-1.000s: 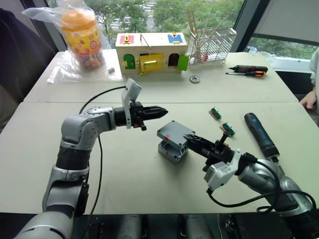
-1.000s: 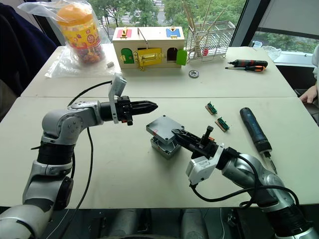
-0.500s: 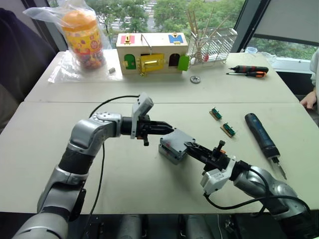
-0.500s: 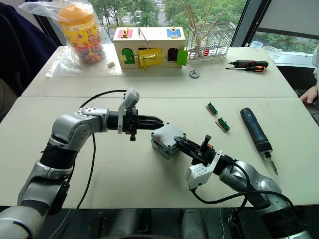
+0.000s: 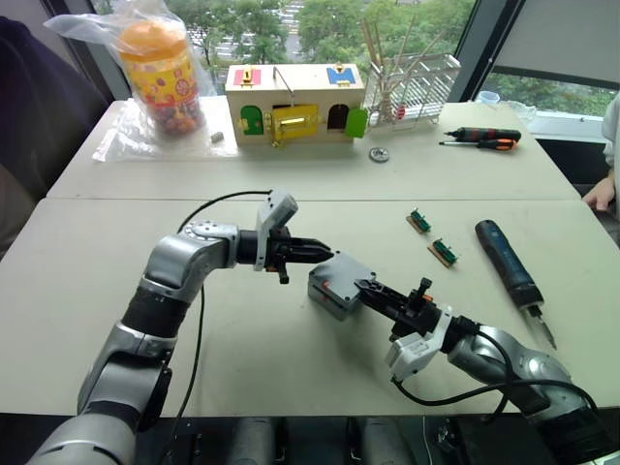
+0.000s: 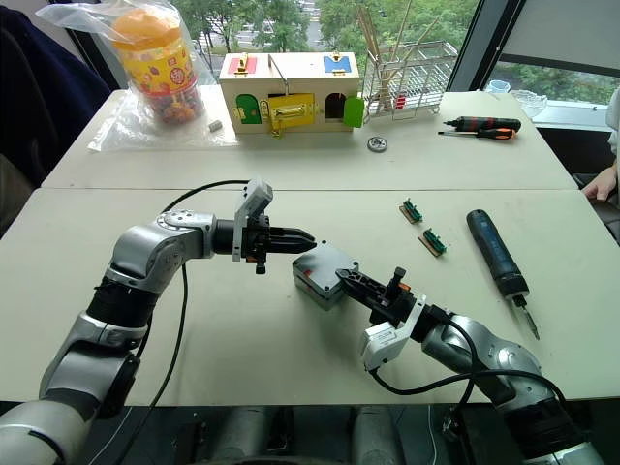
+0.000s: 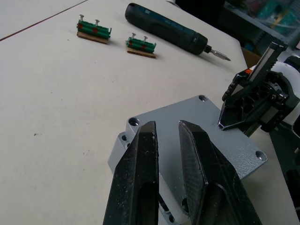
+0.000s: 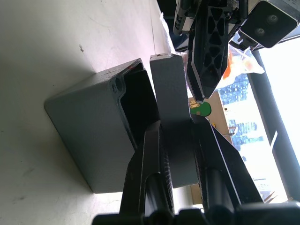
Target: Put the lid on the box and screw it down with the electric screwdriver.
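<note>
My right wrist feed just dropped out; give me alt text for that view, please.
The right gripper holds the grey lid by its edge, tilted beside the open top of the grey box, not yet seated flat. The left gripper points sideways at the lid's far side.

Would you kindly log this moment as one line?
lid: tilted on box, unseated | right gripper: shut on lid | left gripper: open, at lid | electric screwdriver: on table

One lid (image 5: 346, 274), one box (image 5: 327, 296), two pincers (image 5: 325, 253)
</note>
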`<action>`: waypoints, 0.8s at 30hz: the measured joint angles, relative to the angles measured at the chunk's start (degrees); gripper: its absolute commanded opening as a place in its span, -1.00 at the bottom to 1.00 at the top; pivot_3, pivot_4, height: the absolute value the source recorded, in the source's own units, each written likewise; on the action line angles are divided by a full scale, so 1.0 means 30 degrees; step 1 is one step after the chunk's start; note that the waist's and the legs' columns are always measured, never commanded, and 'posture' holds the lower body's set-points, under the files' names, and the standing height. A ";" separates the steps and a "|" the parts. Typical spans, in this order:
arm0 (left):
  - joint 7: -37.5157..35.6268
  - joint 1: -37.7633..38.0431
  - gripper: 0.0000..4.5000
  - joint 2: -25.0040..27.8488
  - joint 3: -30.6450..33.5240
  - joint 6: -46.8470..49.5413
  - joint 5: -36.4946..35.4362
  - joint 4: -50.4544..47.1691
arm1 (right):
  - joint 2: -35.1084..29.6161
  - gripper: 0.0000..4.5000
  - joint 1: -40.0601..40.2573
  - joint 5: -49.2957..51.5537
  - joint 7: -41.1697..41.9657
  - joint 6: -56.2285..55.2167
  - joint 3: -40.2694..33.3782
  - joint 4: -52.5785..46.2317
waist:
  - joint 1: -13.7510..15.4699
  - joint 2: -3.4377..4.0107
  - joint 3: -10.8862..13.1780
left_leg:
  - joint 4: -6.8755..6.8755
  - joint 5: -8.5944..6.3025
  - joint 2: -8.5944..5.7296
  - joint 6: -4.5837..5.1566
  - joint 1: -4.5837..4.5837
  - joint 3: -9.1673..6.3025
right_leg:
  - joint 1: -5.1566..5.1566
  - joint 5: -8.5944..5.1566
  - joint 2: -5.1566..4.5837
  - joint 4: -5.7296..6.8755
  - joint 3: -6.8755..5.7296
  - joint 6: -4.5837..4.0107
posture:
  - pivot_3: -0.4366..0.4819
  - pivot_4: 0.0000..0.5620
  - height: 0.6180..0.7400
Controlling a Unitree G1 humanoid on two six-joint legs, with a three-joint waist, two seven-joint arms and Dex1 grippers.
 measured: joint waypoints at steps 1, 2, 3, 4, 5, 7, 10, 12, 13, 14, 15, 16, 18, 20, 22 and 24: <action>-0.0006 0.0000 -0.68 -0.0051 0.0000 0.0000 0.0022 0.0000 | -0.0006 -0.95 -0.0073 -0.0091 -0.0118 -0.0002 0.0062 0.0084 | 0.0003 0.0000 0.0000 | 0.0000 0.0000 0.0000 0.0000 0.0000 0.0001 | 0.0001 0.0000 0.0000 0.0000 0.0000 0.0000 | -0.05 -0.47 0.42; -0.0009 0.0000 -0.68 -0.0089 0.0000 0.0000 0.0025 0.0000 | -0.0009 -0.95 -0.0121 -0.0134 -0.0205 -0.0004 0.0107 0.0170 | 0.0004 0.0000 0.0000 | 0.0000 0.0000 0.0000 0.0000 0.0000 0.0001 | 0.0001 0.0000 0.0000 0.0000 0.0000 0.0000 | -0.05 -0.47 0.42; -0.0010 0.0001 -0.68 -0.0135 0.0001 0.0000 0.0031 0.0001 | -0.0040 -0.95 -0.0190 -0.0268 -0.0310 -0.0014 0.0191 0.0261 | 0.0003 0.0000 0.0000 | 0.0000 0.0000 0.0000 0.0000 0.0000 0.0000 | 0.0002 0.0000 -0.0001 0.0000 0.0000 0.0000 | -0.05 -0.47 0.42; -0.0011 0.0001 -0.68 -0.0181 0.0000 -0.0001 0.0041 0.0000 | -0.0079 -0.95 -0.0287 -0.0380 -0.0425 -0.0043 0.0260 0.0363 | 0.0002 0.0000 0.0000 | 0.0001 0.0000 0.0000 0.0000 0.0000 0.0001 | 0.0003 0.0000 0.0000 0.0000 0.0000 0.0000 | -0.05 -0.47 0.42; -0.0012 0.0001 -0.68 -0.0217 -0.0001 -0.0001 0.0054 0.0000 | -0.0112 -0.95 -0.0411 -0.0459 -0.0503 -0.0061 0.0320 0.0458 | -0.0002 0.0000 0.0000 | 0.0000 0.0000 0.0000 0.0000 0.0000 0.0000 | 0.0002 0.0000 0.0000 0.0000 0.0000 0.0000 | -0.05 -0.47 0.42; -0.0027 0.0002 -0.68 -0.0240 -0.0019 -0.0014 0.0147 0.0000 | -0.0187 -0.95 -0.0500 -0.0615 -0.0695 -0.0063 0.0452 0.0555 | 0.0005 0.0001 0.0000 | 0.0001 0.0000 0.0000 0.0000 0.0000 -0.0002 | 0.0002 0.0000 0.0000 0.0001 0.0000 0.0000 | -0.05 -0.47 0.42; -0.0230 0.0058 -0.68 -0.0195 -0.0422 -0.0214 0.0484 -0.0003 | -0.0344 -0.95 -0.0582 -0.0802 -0.0969 -0.0087 0.0581 0.0683 | 0.0006 0.0001 -0.0001 | 0.0001 0.0000 -0.0001 0.0000 0.0001 0.0001 | 0.0009 0.0000 0.0000 0.0000 -0.0001 0.0000 | -0.05 -0.47 0.42; -0.0505 0.0123 -0.68 -0.0124 -0.0804 -0.0538 0.0787 -0.0005 | -0.0410 -0.95 -0.0588 -0.0854 -0.1167 -0.0110 0.0660 0.0776 | 0.0012 0.0003 -0.0002 | 0.0001 0.0000 -0.0001 0.0000 0.0002 0.0006 | 0.0011 0.0000 0.0000 0.0000 -0.0001 0.0000 | -0.05 -0.47 0.42; -0.0625 0.0160 -0.68 -0.0080 -0.1017 -0.0688 0.0935 -0.0006 | -0.0466 -0.95 -0.0585 -0.0884 -0.1301 -0.0137 0.0696 0.0848 | 0.0013 0.0005 -0.0004 | 0.0001 0.0000 -0.0001 0.0000 0.0002 0.0006 | 0.0012 0.0000 0.0000 0.0000 -0.0001 0.0000 | -0.05 -0.47 0.42; -0.0746 0.0238 -0.68 -0.0067 -0.1146 -0.0819 0.1101 -0.0006 | -0.0489 -0.95 -0.0576 -0.0966 -0.1433 -0.0154 0.0709 0.0883 | 0.0012 0.0006 -0.0004 | 0.0001 0.0000 -0.0001 0.0000 0.0002 0.0006 | 0.0013 0.0000 0.0000 -0.0001 -0.0001 0.0000 | -0.05 -0.47 0.42; -0.0848 0.0265 -0.68 -0.0048 -0.1184 -0.0923 0.1157 -0.0007 | -0.0531 -0.95 -0.0560 -0.1057 -0.1547 -0.0160 0.0736 0.0903 | 0.0017 0.0006 -0.0005 | 0.0001 0.0000 -0.0001 0.0000 0.0002 0.0006 | 0.0015 -0.0001 0.0000 -0.0001 -0.0001 0.0001 | -0.05 -0.47 0.42; -0.0921 0.0265 -0.68 0.0000 -0.1237 -0.0992 0.1228 -0.0009 | -0.0570 -0.95 -0.0566 -0.1150 -0.1631 -0.0160 0.0758 0.0915 | 0.0018 0.0008 -0.0008 | 0.0001 0.0000 -0.0002 0.0000 0.0007 0.0005 | 0.0021 -0.0001 -0.0001 -0.0001 -0.0001 0.0001 | -0.05 -0.47 0.42; -0.1038 0.0264 -0.68 0.0057 -0.1422 -0.1315 0.1456 -0.0030 | -0.0687 -0.95 -0.0566 -0.1222 -0.1795 -0.0163 0.0819 0.0963 | 0.0028 0.0009 -0.0010 | 0.0002 0.0000 -0.0003 0.0000 0.0015 0.0005 | 0.0039 -0.0002 -0.0001 -0.0006 -0.0003 0.0002 | -0.05 -0.47 0.42; -0.1190 0.0266 -0.68 0.0161 -0.1695 -0.1763 0.1786 -0.0072 | -0.0753 -0.95 -0.0566 -0.1254 -0.1912 -0.0205 0.0860 0.1059 | 0.0029 0.0009 -0.0013 | 0.0001 0.0000 -0.0003 0.0000 0.0056 0.0006 | 0.0084 -0.0007 -0.0001 -0.0011 -0.0005 0.0009 | -0.05 -0.47 0.42; -0.1339 0.0302 -0.69 0.0250 -0.2027 -0.2181 0.2206 -0.0202 | -0.0805 -0.49 -0.0562 -0.1309 -0.1975 -0.0214 0.0906 0.1175 | 0.0029 0.0009 -0.0013 | -0.0010 -0.0001 -0.0002 0.0000 0.0151 0.0009 | 0.0194 -0.0022 -0.0002 -0.0034 -0.0012 0.0022 | -0.05 -0.47 0.42; -0.1363 0.0522 -0.69 0.0359 -0.2339 -0.2522 0.2497 -0.0322 | -0.0865 -0.10 -0.0527 -0.1163 -0.2169 -0.0249 0.0947 0.1237 | 0.0009 0.0000 -0.0017 | -0.0052 -0.0003 0.0007 -0.0003 0.0288 0.0003 | 0.0322 -0.0036 -0.0010 -0.0062 -0.0010 0.0027 | -0.05 -0.47 0.42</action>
